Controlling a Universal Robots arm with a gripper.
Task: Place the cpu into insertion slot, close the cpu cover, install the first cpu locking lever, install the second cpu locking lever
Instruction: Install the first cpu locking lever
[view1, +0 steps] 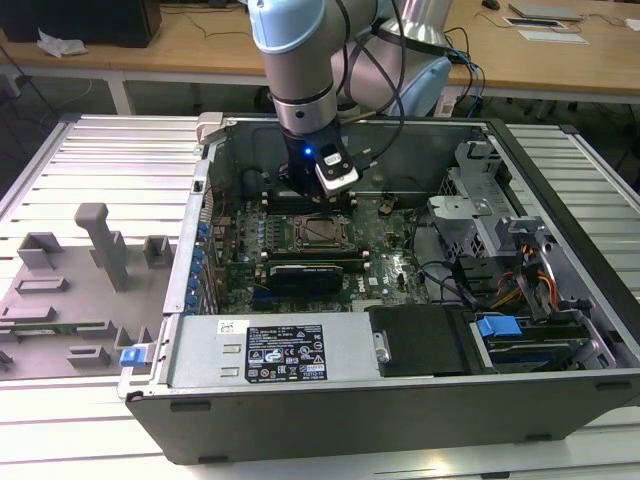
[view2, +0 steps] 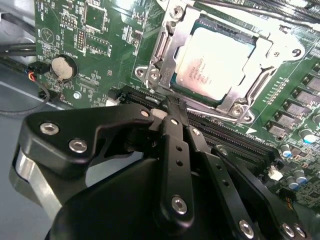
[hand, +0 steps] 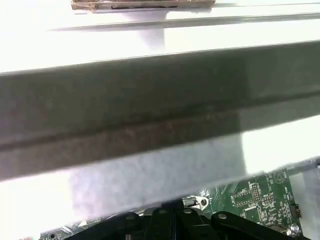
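The cpu (view2: 214, 61), a silver-grey square chip, lies in the insertion slot (view1: 322, 232) on the green board inside the open computer case. The cpu cover (view2: 166, 50), a metal frame plate, lies flat over the chip's edges. A thin metal lever rod (view2: 220, 116) runs along the socket side nearest my fingertips. My black gripper (view2: 172, 106) is shut, its tips just above the socket's near corner; whether they touch the lever I cannot tell. In the exterior view the gripper (view1: 312, 200) hangs right behind the socket. The first wrist view has the gripper's black links (hand: 170, 225) in front of the case wall.
Long black memory slots (view2: 235, 140) run beside the socket under my fingers. A coin battery (view2: 64, 67) and capacitors (view2: 300, 175) stand on the board. A black card (view1: 310, 272), the power supply (view1: 290, 350) and a drive cage (view1: 490, 210) crowd the case. A grey fixture tray (view1: 90, 290) lies outside.
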